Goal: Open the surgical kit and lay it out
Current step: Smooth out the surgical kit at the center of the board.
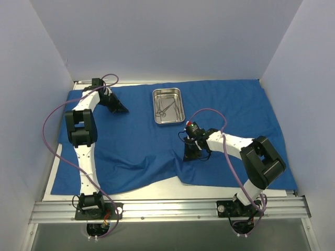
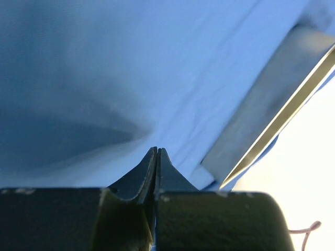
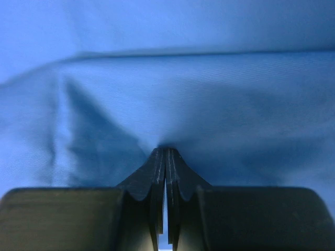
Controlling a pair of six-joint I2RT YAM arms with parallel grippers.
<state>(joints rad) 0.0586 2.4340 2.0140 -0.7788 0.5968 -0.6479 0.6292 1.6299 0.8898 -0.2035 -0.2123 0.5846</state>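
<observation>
The blue cloth [image 1: 136, 141] lies spread over most of the table, and its front edge is drawn up in a fold near the middle. On the cloth at the back stands the steel tray [image 1: 179, 107], with thin silver instruments [image 1: 165, 107] lying inside. My left gripper [image 1: 121, 109] is low on the cloth, left of the tray. Its jaws are shut and creases in the cloth [image 2: 104, 78] run into the tip [image 2: 157, 150]. My right gripper [image 1: 189, 156] is in front of the tray, shut on a puckered bit of cloth [image 3: 172, 94] at its tip [image 3: 166, 150].
White walls close in the table on three sides. A metal rail [image 1: 167, 208] carrying both arm bases runs along the near edge. Bare white tabletop [image 1: 157, 189] shows in front of the cloth. A grey metal strip with a bright edge [image 2: 272, 120] crosses the right of the left wrist view.
</observation>
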